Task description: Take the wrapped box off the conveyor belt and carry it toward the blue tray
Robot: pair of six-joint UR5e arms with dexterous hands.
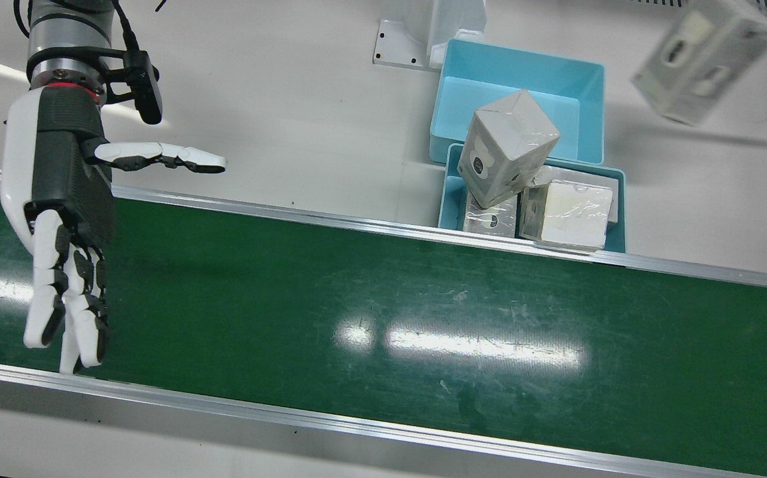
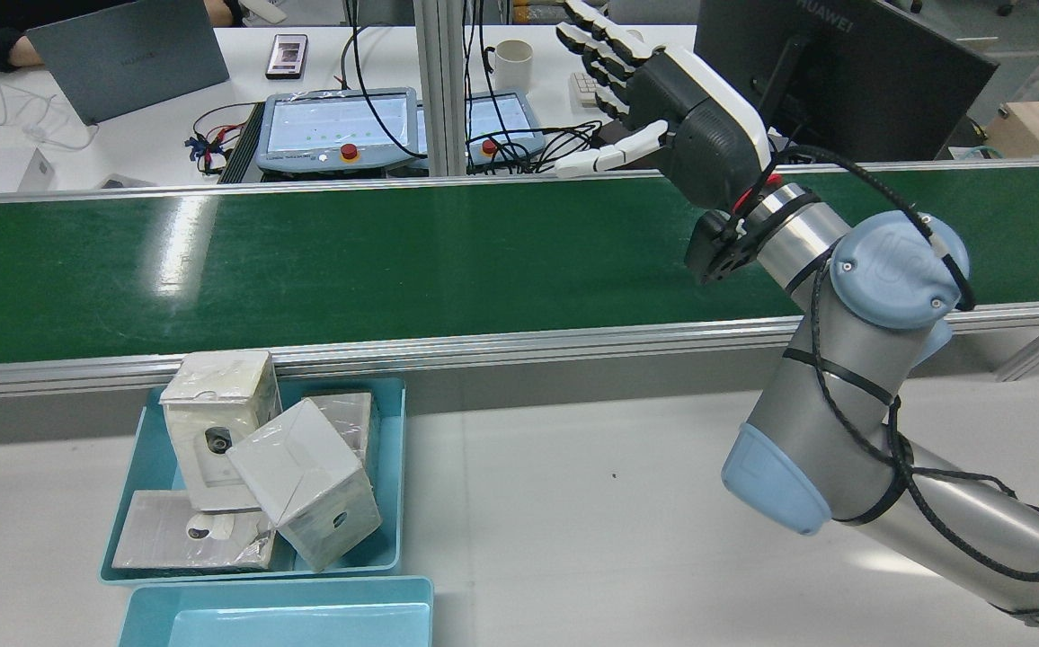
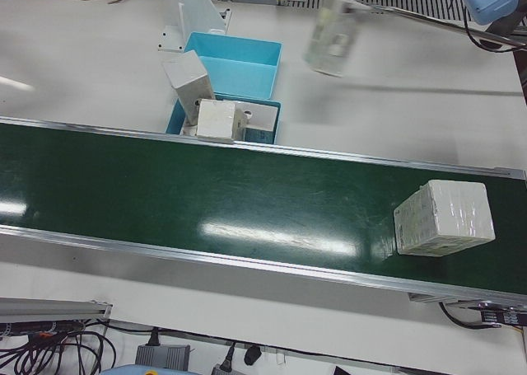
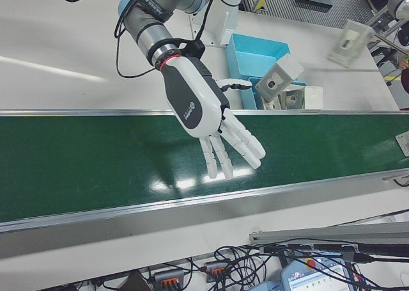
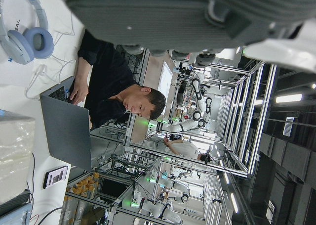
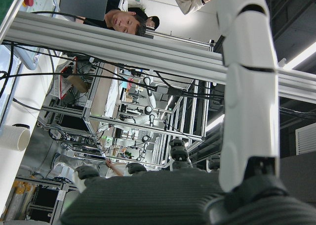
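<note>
Wrapped box [image 3: 333, 33] airborne, blurred, beyond blue tray [image 3: 235, 62].

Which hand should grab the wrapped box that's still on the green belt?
Probably left: the wrapped box lies at the left arm's end of the belt, far from the open right hand. But the left hand seems busy carrying a blurred box, so it must finish first.

A white table [image 1: 304, 99] is carrying a green conveyor belt [image 1: 423, 318] and two blue trays [image 1: 453, 99]; a wrapped box [image 3: 445, 218] is sitting on the belt.
</note>
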